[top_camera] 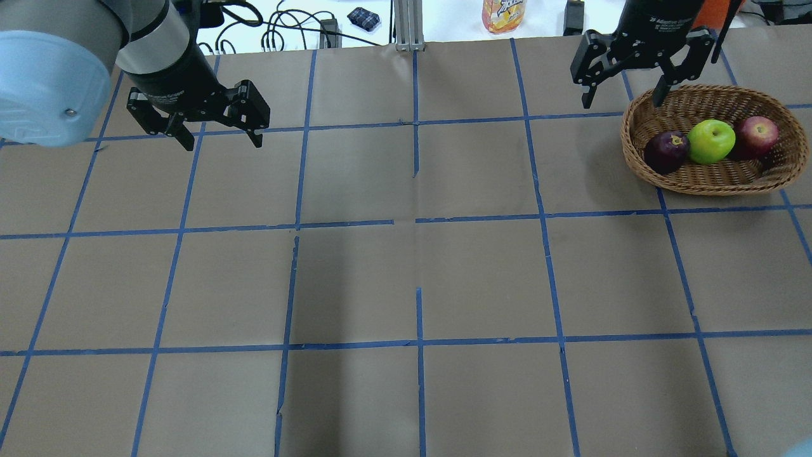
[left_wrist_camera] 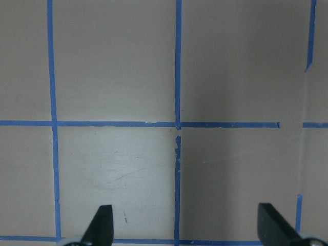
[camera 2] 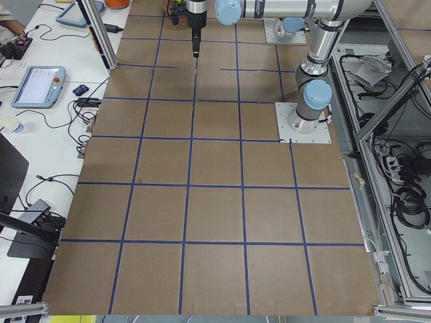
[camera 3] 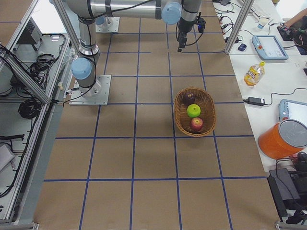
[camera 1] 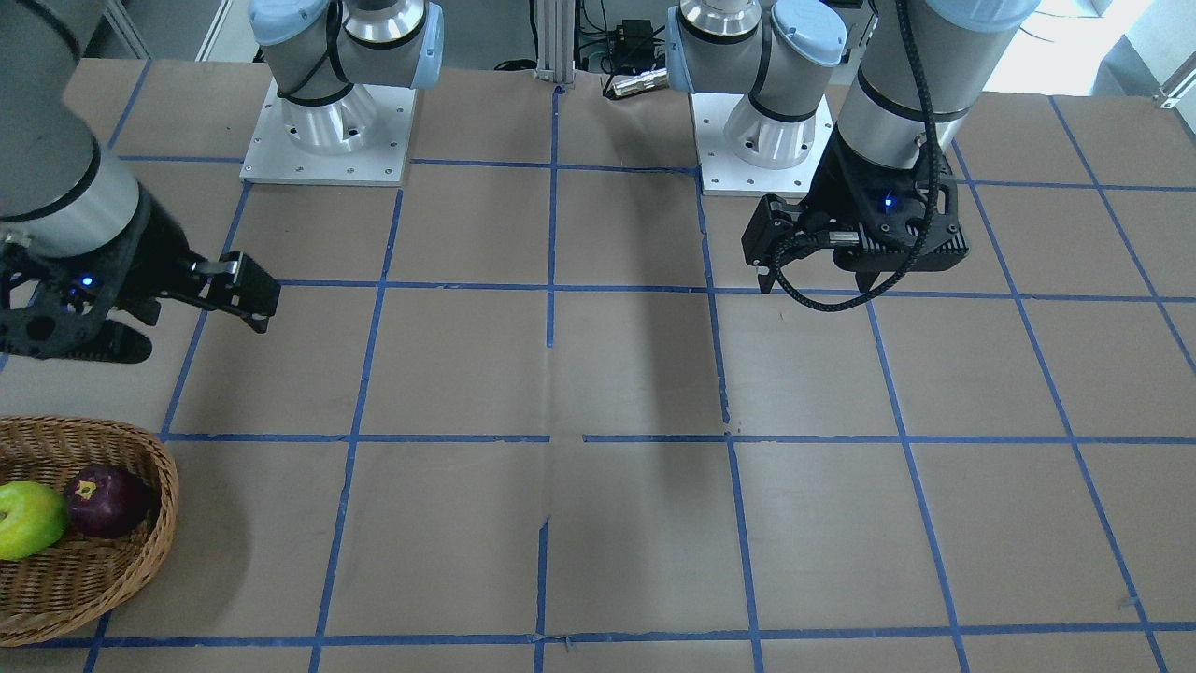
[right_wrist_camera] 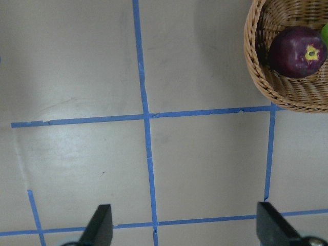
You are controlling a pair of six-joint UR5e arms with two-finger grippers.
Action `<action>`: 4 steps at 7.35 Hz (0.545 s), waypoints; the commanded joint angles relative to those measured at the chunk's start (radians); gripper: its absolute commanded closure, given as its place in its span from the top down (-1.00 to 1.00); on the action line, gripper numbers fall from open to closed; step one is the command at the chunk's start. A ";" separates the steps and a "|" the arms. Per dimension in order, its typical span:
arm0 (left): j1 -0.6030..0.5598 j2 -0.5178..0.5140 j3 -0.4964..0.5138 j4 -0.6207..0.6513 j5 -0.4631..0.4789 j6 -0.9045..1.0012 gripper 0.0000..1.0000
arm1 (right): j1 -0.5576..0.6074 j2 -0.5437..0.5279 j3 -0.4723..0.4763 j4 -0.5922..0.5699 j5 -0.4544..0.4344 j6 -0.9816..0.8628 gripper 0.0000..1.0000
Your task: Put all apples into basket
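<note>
The wicker basket (top_camera: 636,130) stands at the far right of the table. All three apples lie in it: the maroon apple (top_camera: 666,152), the green apple (top_camera: 712,141) and the red apple (top_camera: 755,135). My right gripper (top_camera: 623,100) hangs open and empty above the table, nearer to me than the basket and a little to its left. In the right wrist view the basket (right_wrist_camera: 256,77) and the maroon apple (right_wrist_camera: 297,51) sit at the top right, away from the open fingertips (right_wrist_camera: 100,225). My left gripper (top_camera: 222,143) is open and empty over the far left of the table.
The table is brown paper with a grid of blue tape (top_camera: 415,219). Both arm bases (camera 1: 327,140) stand at the robot's edge. Cables, a juice bottle (top_camera: 503,14) and tablets lie beyond the far edge.
</note>
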 commanded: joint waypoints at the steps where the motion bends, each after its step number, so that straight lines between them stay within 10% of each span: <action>1: 0.000 0.001 -0.004 0.000 0.000 0.000 1.00 | 0.051 -0.090 0.090 0.016 0.004 0.058 1.00; 4: 0.000 0.001 -0.002 0.000 0.000 0.000 1.00 | 0.031 -0.170 0.258 -0.064 0.002 0.035 1.00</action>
